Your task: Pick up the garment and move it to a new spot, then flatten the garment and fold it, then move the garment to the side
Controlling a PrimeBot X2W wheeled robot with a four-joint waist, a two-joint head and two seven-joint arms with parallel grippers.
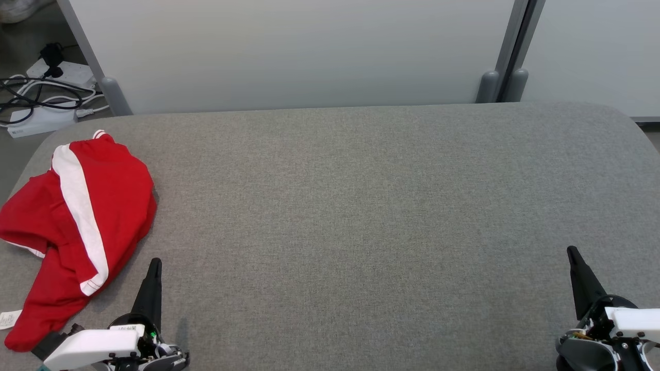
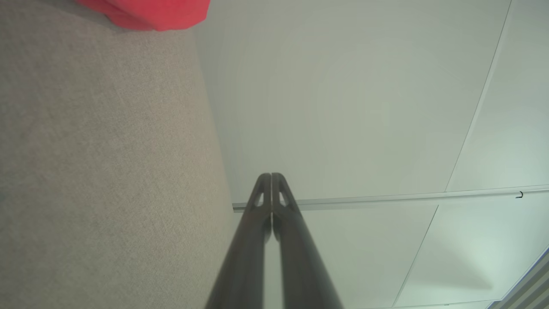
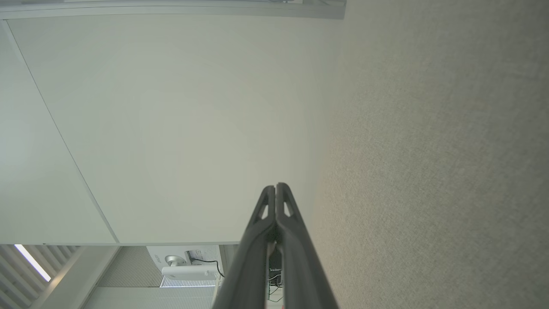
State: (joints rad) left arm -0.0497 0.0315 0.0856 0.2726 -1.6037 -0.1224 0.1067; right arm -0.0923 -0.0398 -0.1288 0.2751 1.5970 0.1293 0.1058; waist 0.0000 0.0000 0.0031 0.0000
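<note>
Red garment (image 1: 77, 216) crumpled at left edge of grey tabletop (image 1: 361, 206), not yet picked up. Left end effector (image 1: 154, 264) clenched, empty, just beside it. Right end effector (image 1: 571, 253) clenched, empty, well apart. Every step left.

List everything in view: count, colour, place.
garment: 1, red with white stripes, crumpled at the table's left edge
table: 1, grey fabric top, spans the head view
partition panels: 2, pale, upright behind the table
power strips: 2, white, on the floor past the table's far left corner
cables: several, black and white, around the power strips
left gripper: 1, dark fingers, shut, lower left beside the garment
right gripper: 1, dark fingers, shut, lower right over bare table
</note>
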